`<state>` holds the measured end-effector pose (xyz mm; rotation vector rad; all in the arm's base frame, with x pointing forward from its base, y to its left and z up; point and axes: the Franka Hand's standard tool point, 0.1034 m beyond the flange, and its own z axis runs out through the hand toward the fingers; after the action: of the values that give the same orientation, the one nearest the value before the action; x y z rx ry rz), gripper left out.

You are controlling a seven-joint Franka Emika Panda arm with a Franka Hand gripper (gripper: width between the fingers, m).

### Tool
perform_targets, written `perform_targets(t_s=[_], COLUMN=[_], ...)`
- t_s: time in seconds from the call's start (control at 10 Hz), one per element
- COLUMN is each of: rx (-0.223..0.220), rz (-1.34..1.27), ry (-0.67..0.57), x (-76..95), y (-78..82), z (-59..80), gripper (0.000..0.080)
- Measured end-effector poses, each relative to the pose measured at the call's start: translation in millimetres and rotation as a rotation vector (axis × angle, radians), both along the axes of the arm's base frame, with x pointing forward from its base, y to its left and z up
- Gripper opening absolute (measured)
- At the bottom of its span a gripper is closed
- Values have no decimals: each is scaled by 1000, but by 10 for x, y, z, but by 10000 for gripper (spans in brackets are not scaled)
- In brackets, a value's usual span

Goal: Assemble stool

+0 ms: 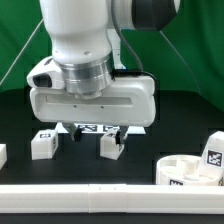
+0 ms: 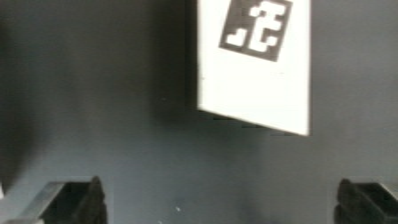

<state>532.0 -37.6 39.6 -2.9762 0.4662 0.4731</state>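
Each white part wears a black-and-white square tag, blocky patterns too small to read as writing. The gripper (image 1: 95, 131) hangs low over the middle of the black table (image 1: 140, 150). In the wrist view the gripper (image 2: 217, 205) has its dark fingertips (image 2: 71, 203) spread wide and released, with only bare table between them. Beyond them in that view lies one white leg (image 2: 254, 65), its tag facing the camera, apart from both fingertips; which leg of the exterior view it is I cannot tell.

In the exterior view the first leg (image 1: 42, 144) stands mid-table toward the exterior view's left. The second leg (image 1: 110, 146) sits just under the gripper's body, near the first. The marker board (image 1: 92, 128) shows its tags behind them.

The seat (image 1: 190, 172) is a low round ring near the table's front edge at the exterior view's right, just behind the long white rail (image 1: 100, 205). Its hollow opens upward, and what lies inside cannot be told. The third leg (image 1: 213, 150) stands at the seat, its tag tilted.
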Motion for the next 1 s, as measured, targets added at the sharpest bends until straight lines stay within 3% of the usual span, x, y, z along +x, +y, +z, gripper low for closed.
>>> perform_targets(t_s=[0.5,0.8,1.0], rx=[109,155,162], rz=[-6,-19,-28], ry=[311,480,563], x=[-152,-233,-218], y=[-16,-65,-26], z=[5,-27,-23], gripper=[649,649,649])
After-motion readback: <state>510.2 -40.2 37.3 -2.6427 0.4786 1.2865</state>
